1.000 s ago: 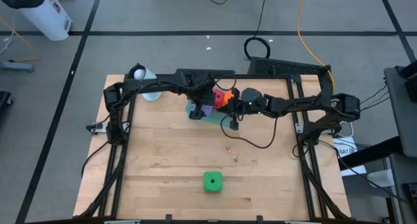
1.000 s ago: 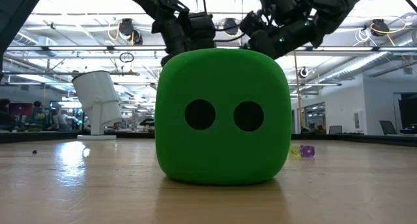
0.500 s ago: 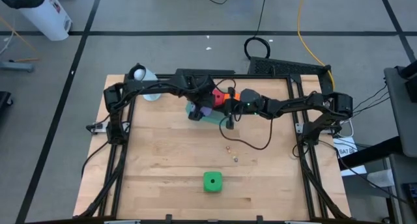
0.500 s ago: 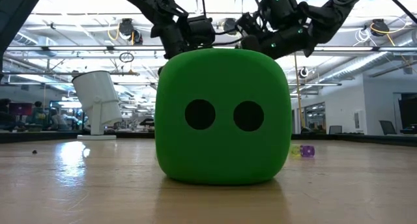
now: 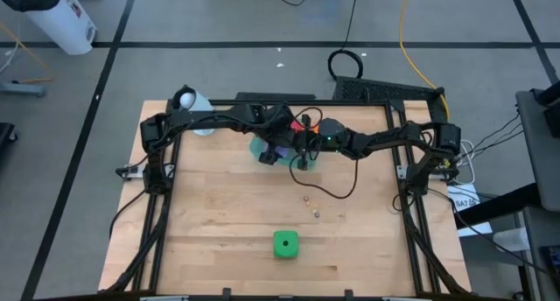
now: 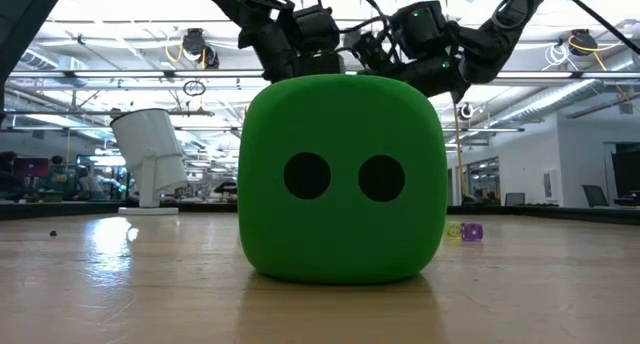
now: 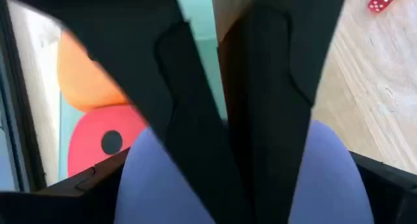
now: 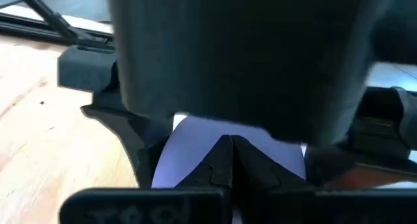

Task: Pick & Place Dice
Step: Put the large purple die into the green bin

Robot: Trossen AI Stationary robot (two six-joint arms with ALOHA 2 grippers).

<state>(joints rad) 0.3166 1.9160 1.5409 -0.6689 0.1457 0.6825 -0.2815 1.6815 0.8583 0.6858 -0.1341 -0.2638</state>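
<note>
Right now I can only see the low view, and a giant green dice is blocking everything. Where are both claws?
Observer: At the far middle of the table, the left claw and right claw meet over a teal tray.
Operator: Is anything in the tray?
Observer: A purple dice, with a red dice and an orange dice beside it.
Operator: Is the right claw open?
Observer: No, shut, right above the purple dice.

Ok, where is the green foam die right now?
In the high view the green foam die sits alone on the wooden table, near its front edge at the middle, apart from both arms.
</note>
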